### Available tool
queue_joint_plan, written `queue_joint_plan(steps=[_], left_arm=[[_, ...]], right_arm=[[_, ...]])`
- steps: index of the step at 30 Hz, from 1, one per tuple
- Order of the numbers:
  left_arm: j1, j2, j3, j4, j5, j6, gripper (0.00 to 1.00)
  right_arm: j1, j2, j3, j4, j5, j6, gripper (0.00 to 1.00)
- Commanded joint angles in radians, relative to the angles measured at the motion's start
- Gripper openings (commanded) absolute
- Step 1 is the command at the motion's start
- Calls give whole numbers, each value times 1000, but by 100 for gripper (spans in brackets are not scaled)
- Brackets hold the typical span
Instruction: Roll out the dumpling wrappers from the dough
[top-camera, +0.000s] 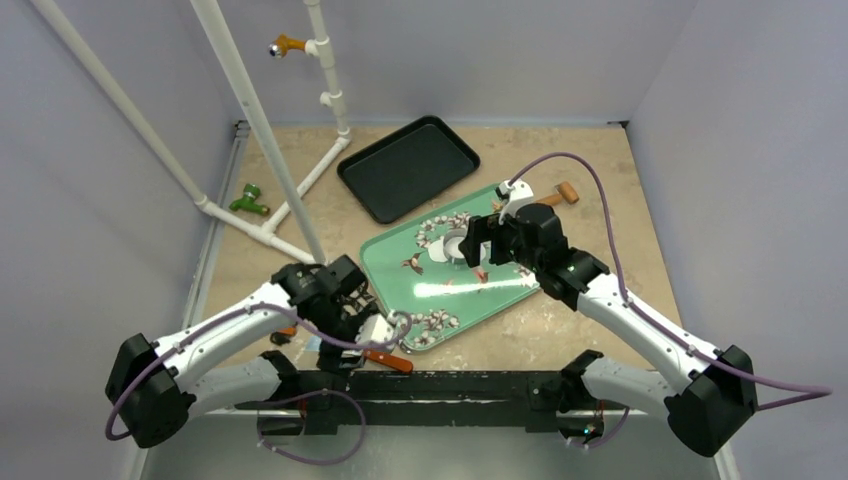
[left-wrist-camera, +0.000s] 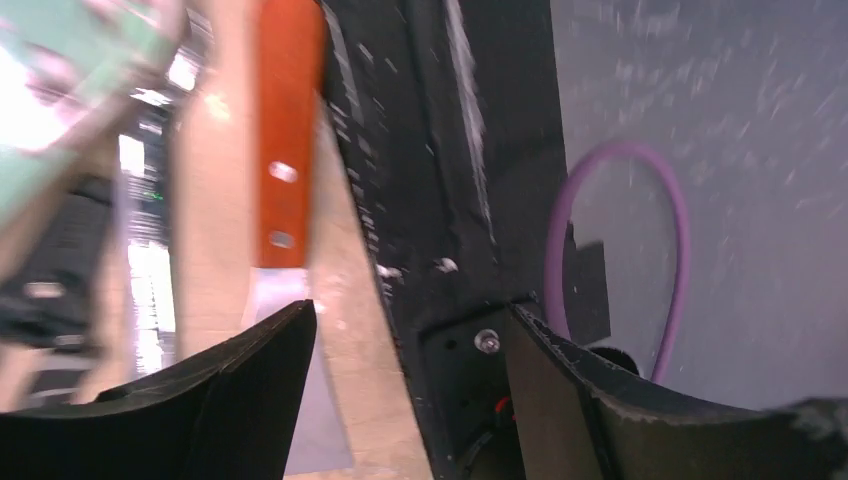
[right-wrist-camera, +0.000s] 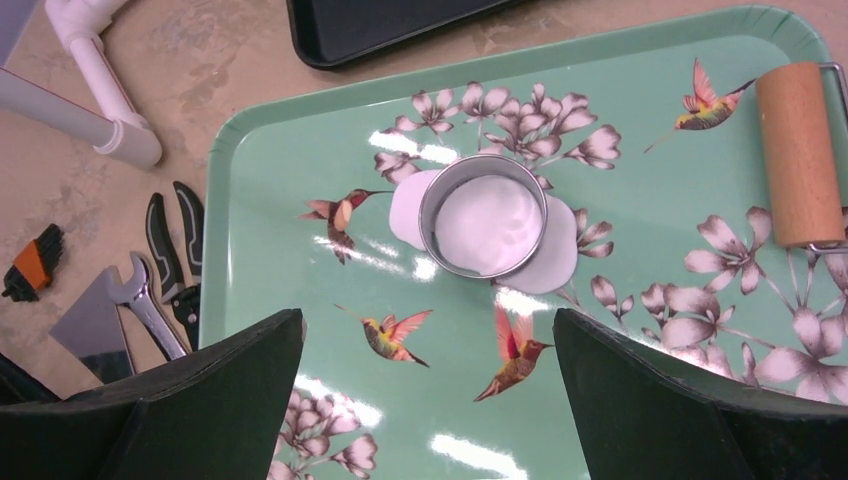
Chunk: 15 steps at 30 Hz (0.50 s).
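Observation:
On the green flowered tray (right-wrist-camera: 300, 170) lies flat white dough (right-wrist-camera: 560, 262), with a shiny metal ring cutter (right-wrist-camera: 428, 205) standing on it. The round of dough inside the ring is the dumpling wrapper (right-wrist-camera: 487, 222); dough edges spread out past the ring on both sides. My right gripper (right-wrist-camera: 428, 320) hangs open above the tray, just short of the ring, holding nothing; the top view shows it (top-camera: 478, 250) over the tray's middle. My left gripper (left-wrist-camera: 412, 310) is open and empty at the table's near edge, beside an orange-handled scraper (left-wrist-camera: 288, 130).
A wooden rolling pin (right-wrist-camera: 798, 150) lies on the tray's right side. A black tray (top-camera: 407, 167) sits behind. A wrench (right-wrist-camera: 140, 300), black pliers (right-wrist-camera: 175, 255) and a small brush (right-wrist-camera: 35, 262) lie left of the green tray. White pipes (top-camera: 300, 185) cross the back left.

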Motion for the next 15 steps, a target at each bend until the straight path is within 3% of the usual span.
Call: queue_joint_plan(steps=[1,5,8,15], left_arm=[[-108,-128,-189,228,-123,46,70],[-239,-57,-247,405,-277,-30,74],[-252,61,-189,458,-392,-86,68],[-258,142,-166,483,-358,-75,68]], right_arm=[[5,-33,-23,26,-31,34,98],[8,-38,-39,34,-26,58,98],[15,-47,-43,33,-15,68,98],[19,-57,-66,39,3,76,98]])
